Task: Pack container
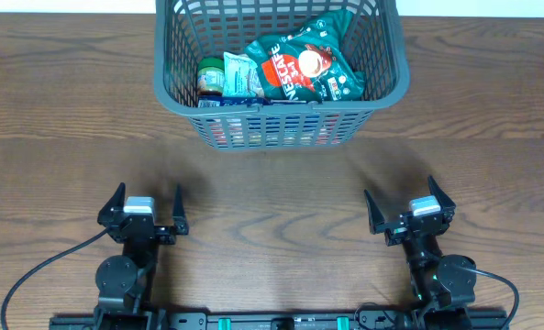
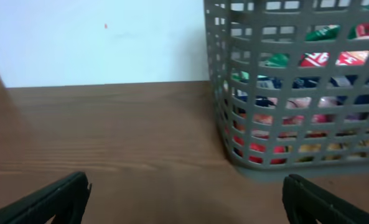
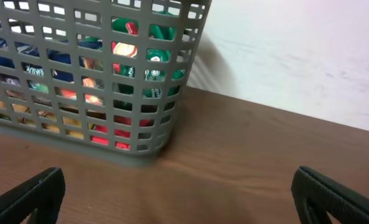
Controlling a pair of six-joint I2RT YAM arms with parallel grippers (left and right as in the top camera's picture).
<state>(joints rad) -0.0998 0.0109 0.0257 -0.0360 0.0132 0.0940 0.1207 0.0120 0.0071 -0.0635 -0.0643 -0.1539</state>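
Your left claw [image 1: 148, 197] and your right claw [image 1: 402, 197] both stood wide open and held nothing. Each one was raised above the near edge of the desk [image 1: 70, 137], well apart from the other.

The container [image 1: 166, 55] stood at the far side of the desk, in the middle. Its long axis ran from left to right, across your reach and not along it. From the left claw it lay ahead and to the right; from the right claw it lay ahead and to the left. I judged that neither arm was clearly nearer, because each claw faced about one near corner of it.

Inside it I could see a green coffee bag [image 1: 304, 64] lying across the right part, a pale pouch [image 1: 242, 75] beside it, and a jar with a green lid [image 1: 210, 75] at the left wall. All the goods that I could see were in the container, so the packing looked far along.
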